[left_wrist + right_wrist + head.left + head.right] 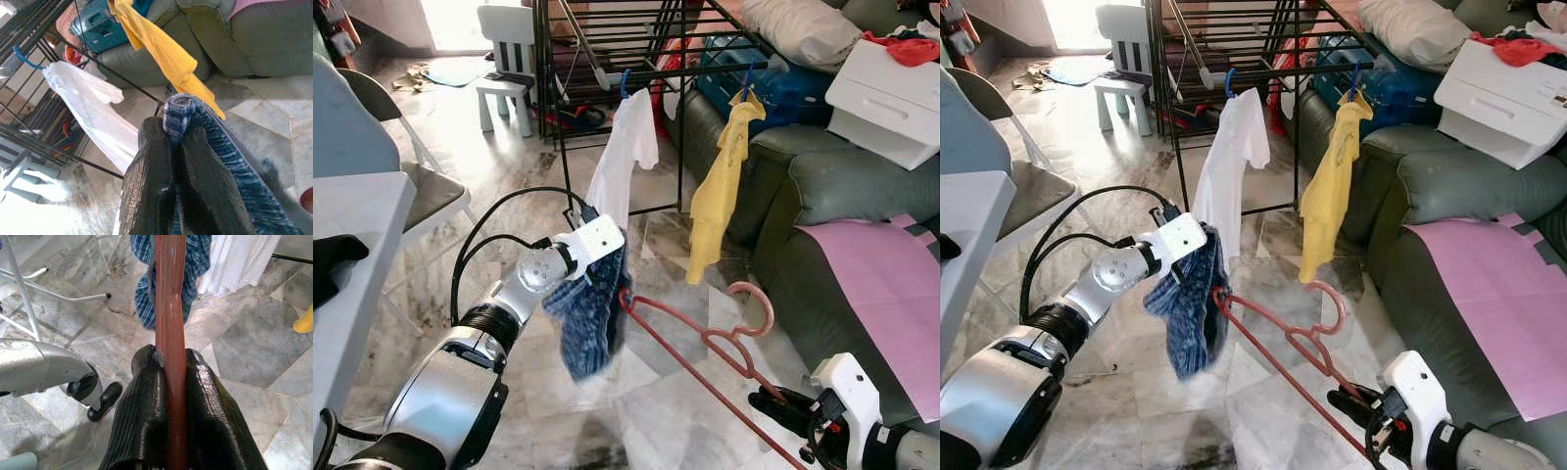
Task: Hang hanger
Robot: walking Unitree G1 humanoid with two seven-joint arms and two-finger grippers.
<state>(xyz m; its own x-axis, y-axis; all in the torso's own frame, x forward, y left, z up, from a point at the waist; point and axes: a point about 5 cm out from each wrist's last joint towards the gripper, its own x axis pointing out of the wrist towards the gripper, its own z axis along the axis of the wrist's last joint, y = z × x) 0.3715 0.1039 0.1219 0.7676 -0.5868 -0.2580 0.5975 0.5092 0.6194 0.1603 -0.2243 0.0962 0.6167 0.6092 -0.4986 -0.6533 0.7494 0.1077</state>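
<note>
The right gripper (168, 396) clamps one end of a red hanger (690, 338), whose long axis runs up-left into a blue checked garment (592, 313). The left gripper (176, 147), pinched shut on that garment, is the arm nearer the black drying rack (607, 29), far ahead.

Blue checked cloth (590, 308), red hanger (705, 338), white shirt (625, 157), yellow shirt (720, 186).

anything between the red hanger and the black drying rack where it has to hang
Partly: the white shirt and yellow shirt already hang on the black metal drying rack; bare rail shows between them. The red plastic hanger carries blue checked cloth.
</note>
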